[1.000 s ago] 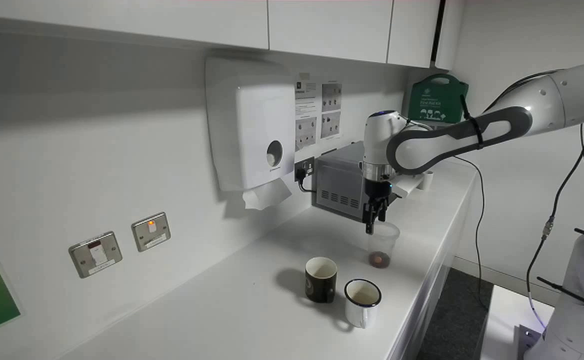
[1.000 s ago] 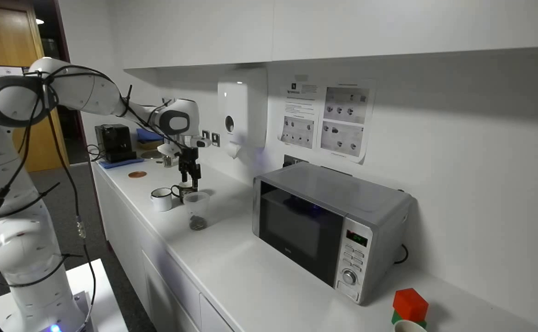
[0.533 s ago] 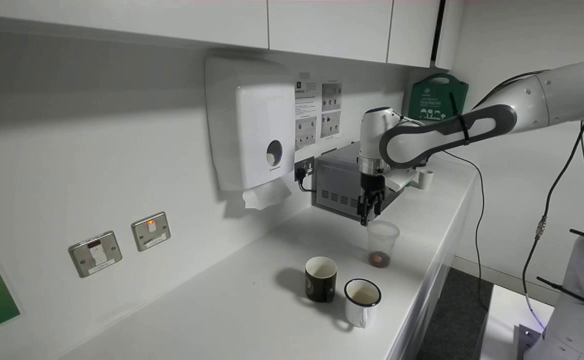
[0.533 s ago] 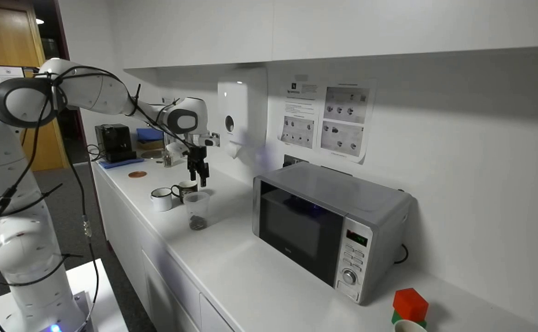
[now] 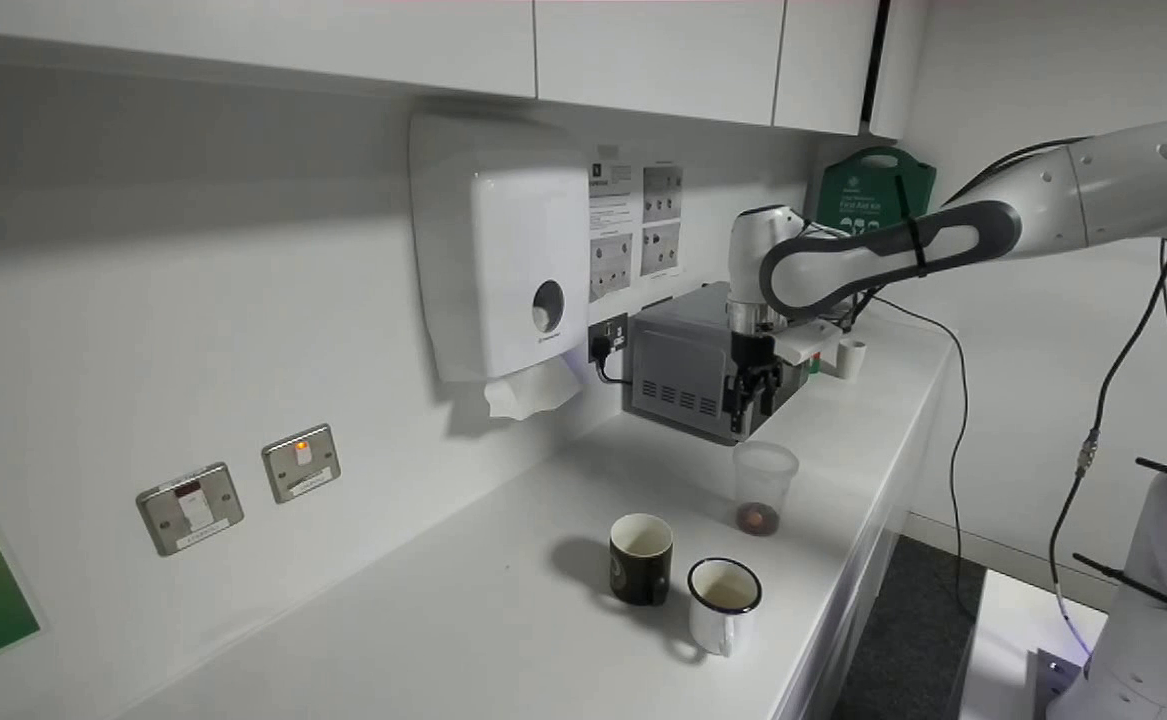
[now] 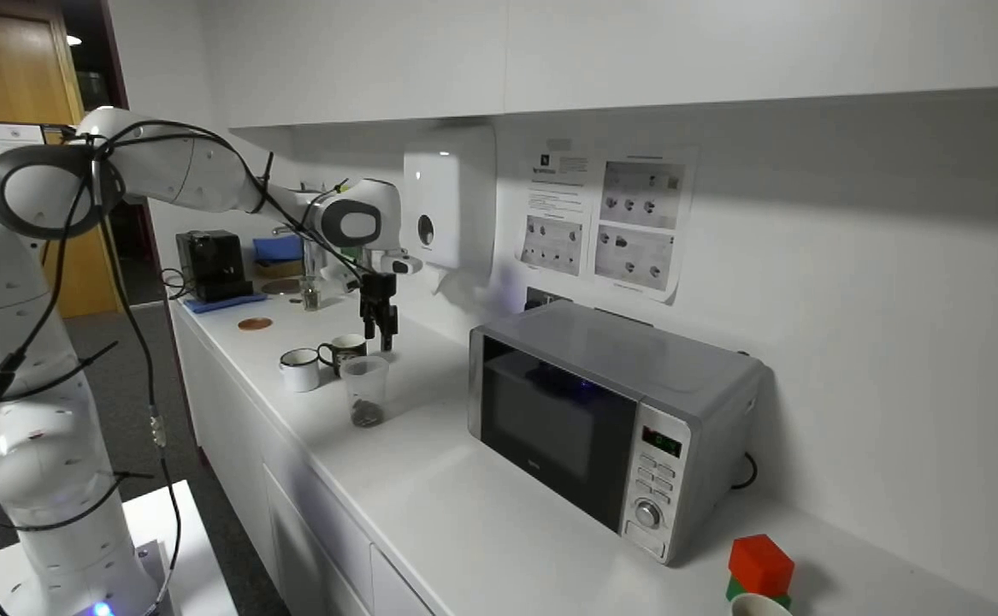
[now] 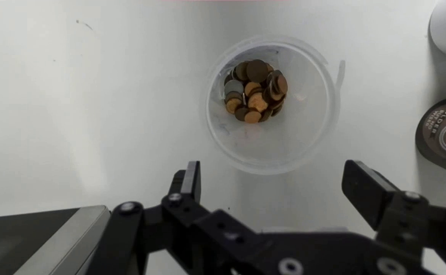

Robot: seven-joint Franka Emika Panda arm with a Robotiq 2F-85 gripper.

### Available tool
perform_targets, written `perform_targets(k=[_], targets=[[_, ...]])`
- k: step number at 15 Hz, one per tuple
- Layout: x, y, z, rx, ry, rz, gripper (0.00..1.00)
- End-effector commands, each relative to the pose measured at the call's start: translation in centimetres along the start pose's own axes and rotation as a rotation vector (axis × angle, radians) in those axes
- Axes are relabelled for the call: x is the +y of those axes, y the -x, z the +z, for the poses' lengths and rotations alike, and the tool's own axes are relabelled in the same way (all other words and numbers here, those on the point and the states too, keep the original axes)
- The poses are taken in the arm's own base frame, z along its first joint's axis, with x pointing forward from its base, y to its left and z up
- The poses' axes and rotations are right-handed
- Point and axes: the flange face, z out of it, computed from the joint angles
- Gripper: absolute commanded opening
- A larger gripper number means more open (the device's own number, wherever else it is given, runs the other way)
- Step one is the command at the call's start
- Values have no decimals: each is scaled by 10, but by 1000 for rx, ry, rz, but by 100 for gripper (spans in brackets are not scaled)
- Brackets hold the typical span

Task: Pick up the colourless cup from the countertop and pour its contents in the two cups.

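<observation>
Hovering above the counter (image 5: pixel 463 620), your gripper (image 6: pixel 378 340) has its jaws wide apart. In the wrist view, the cup (image 7: pixel 297 109) stands mostly ahead of the gap between your jaws, coins (image 7: pixel 257 91) at its bottom; the dark mug (image 5: pixel 635 572) and white mug (image 5: pixel 717 618) stand out past one jaw.
</observation>
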Motion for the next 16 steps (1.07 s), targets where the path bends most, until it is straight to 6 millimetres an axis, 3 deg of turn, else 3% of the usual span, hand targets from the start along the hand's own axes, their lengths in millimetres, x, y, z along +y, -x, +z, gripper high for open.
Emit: perform_targets(k=[1, 8, 13, 14, 15, 16], targets=[[19, 1, 16, -73, 31, 6, 100], [58, 5, 49, -147, 22, 66, 100], [64, 7, 68, -199, 21, 85, 100], [62, 7, 71, -210, 22, 80, 97], [60, 7, 72, -220, 26, 77, 74], [58, 7, 74, -229, 26, 73, 72]])
